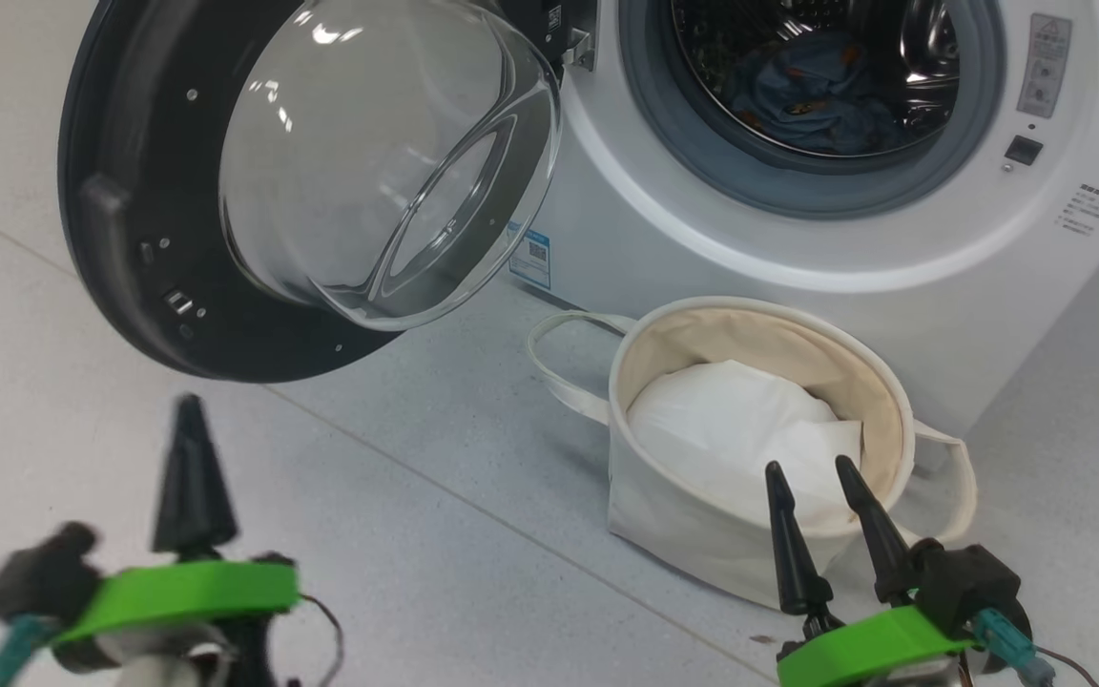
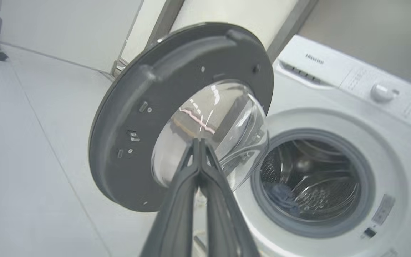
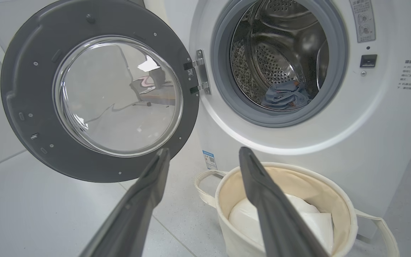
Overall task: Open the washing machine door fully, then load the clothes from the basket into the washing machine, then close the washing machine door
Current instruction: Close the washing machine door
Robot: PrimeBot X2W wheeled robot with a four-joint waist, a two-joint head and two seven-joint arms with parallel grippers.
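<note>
I list on my rig, left jaws: long tapered black fingers point(image 1: 192, 482), bright green plastic collar point(image 1: 189, 589), teal connector point(image 1: 13, 647), thin dark cable point(image 1: 332, 625). Right jaws: matching black cone fingers point(image 1: 790, 549), green ring point(image 1: 862, 651), teal plug point(image 1: 1007, 644).

Bright, even, cool light; the basket point(image 1: 664, 496) throws a soft shadow on the floor point(image 1: 416, 534) toward nine o'clock; white glare sits at twelve o'clock on the washing machine door point(image 1: 130, 191); glints streak the drum of the washing machine point(image 1: 702, 239); the left gripper point(image 1: 190, 408), at seven o'clock in the head view, is blurred; wrist views bow at their edges.
</note>
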